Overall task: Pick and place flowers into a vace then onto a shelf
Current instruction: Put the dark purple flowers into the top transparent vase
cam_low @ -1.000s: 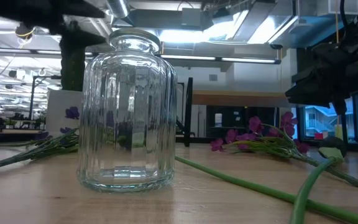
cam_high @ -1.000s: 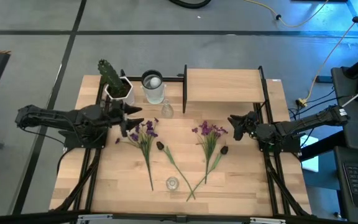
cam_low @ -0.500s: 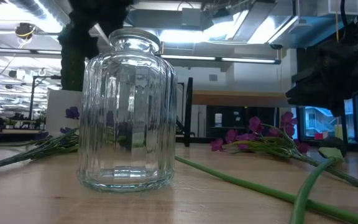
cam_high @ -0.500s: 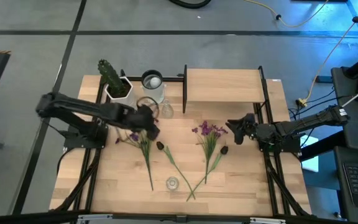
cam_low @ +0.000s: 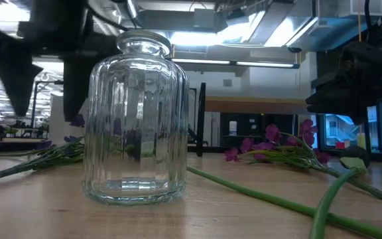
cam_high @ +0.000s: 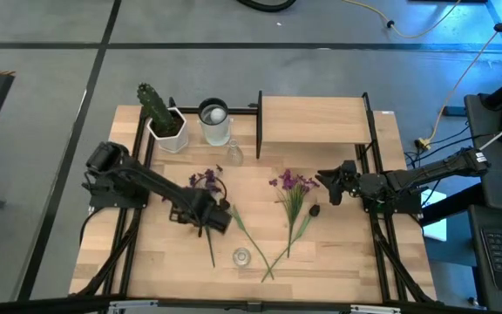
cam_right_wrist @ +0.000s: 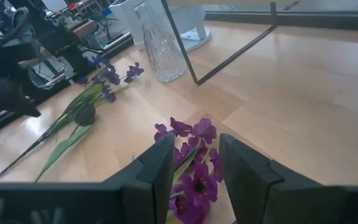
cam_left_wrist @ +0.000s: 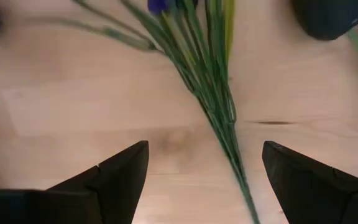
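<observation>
The darker violet bunch [cam_high: 204, 180] lies flat on the table, its stems [cam_left_wrist: 224, 118] running toward the near edge. My left gripper [cam_high: 213, 217] [cam_left_wrist: 205, 149] hangs open just above those stems, pointing down, one finger on each side and touching nothing. The pinker bunch [cam_high: 293, 184] [cam_right_wrist: 193, 132] lies flat right of centre. My right gripper [cam_high: 330, 185] [cam_right_wrist: 196, 140] is open and level, just right of its blooms and apart from them. The shelf [cam_high: 313, 119] stands at the far edge. A white container and a small glass vase stand left of the shelf.
A green cactus in a white pot [cam_high: 159, 112] stands at the far left corner. A small ribbed glass jar [cam_high: 240, 257] [cam_low: 135, 119] stands near the near edge, between the two bunches' stem ends. Dark tulips [cam_high: 225, 204] lie by the stems. Black frame rails run along both table sides.
My left gripper has swung from beside the cactus pot toward the right and then toward the near edge, along the violet bunch from its blooms to its stems, and now points down at them. The flowers have stayed where they were.
</observation>
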Motion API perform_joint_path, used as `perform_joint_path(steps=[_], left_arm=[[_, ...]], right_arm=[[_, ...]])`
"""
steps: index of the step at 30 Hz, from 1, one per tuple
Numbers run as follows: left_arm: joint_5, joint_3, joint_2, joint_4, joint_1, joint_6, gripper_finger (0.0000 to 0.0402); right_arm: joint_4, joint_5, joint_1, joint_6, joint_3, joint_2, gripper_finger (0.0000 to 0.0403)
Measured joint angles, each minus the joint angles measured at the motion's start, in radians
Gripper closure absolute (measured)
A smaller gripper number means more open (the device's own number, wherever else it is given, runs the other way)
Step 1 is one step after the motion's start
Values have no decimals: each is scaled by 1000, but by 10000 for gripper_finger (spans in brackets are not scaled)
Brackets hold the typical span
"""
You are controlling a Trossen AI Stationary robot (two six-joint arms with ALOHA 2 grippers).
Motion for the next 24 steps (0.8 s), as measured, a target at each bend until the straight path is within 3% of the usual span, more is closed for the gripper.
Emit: perform_joint_path(steps=[11,24], left_arm=[[-78,-1,119,20,9,-169,96],[-67,-30,116,54,87,-153,96]], right_arm=[[1,0,0,-19,0,0,273],[2,0,0,-14,0,0,273]])
